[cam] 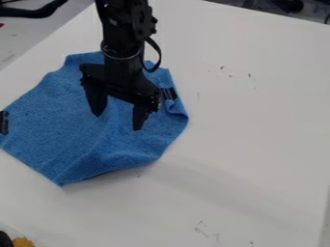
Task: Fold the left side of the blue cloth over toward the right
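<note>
The black gripper [118, 122] hangs over the middle of a blue cloth [64, 116], its two fingers apart with only the cloth visible between and below them. Whether the fingertips touch the cloth, I cannot tell. The cloth lies spread on the white table with a few soft folds; its lower edge is slightly raised near the front corner, and its right corner is bunched. A small black clip-like piece [169, 93] is at the cloth's right side, close to the gripper. Another dark piece [4, 122] sits at the cloth's left edge.
The white table [258, 125] extends to the right and front, with small dark marks on it. At the bottom left corner are a yellow-orange item [23, 242] and something black beside it. A black cable or bar [32, 11] crosses the upper left.
</note>
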{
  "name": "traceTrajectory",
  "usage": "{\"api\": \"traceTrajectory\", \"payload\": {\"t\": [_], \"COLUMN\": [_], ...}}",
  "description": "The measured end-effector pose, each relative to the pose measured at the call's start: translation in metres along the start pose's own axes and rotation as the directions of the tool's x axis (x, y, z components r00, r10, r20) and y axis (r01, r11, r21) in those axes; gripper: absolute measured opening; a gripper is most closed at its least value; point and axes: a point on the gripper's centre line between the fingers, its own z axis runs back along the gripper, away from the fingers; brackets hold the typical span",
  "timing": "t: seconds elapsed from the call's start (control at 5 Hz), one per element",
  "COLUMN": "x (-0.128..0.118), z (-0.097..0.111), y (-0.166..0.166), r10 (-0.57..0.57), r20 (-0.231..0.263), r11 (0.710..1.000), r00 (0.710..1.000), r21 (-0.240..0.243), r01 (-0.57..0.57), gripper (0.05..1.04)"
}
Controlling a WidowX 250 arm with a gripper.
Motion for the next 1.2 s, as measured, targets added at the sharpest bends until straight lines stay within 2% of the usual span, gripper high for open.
{"api": "traceTrajectory", "payload": {"t": [0.2,0.4,0.8,1.0,1.2], "x": [-0.003,-0.007,-0.024,-0.033,-0.04], "z": [-0.006,-0.015,-0.025,-0.046,-0.06], "y": [-0.001,0.032,0.124,0.158,0.189], "r10": [-0.008,0.031,0.127,0.176,0.211], "r20": [-0.023,-0.026,0.001,-0.016,0.015], "r11": [1.0,0.999,0.99,0.982,0.972], "r00": [1.0,0.999,0.992,0.984,0.977], "r21": [0.0,0.009,0.068,0.068,0.1], "r01": [0.008,-0.03,-0.127,-0.175,-0.211], "gripper": [1.0,1.0,1.0,1.0,1.0]}}
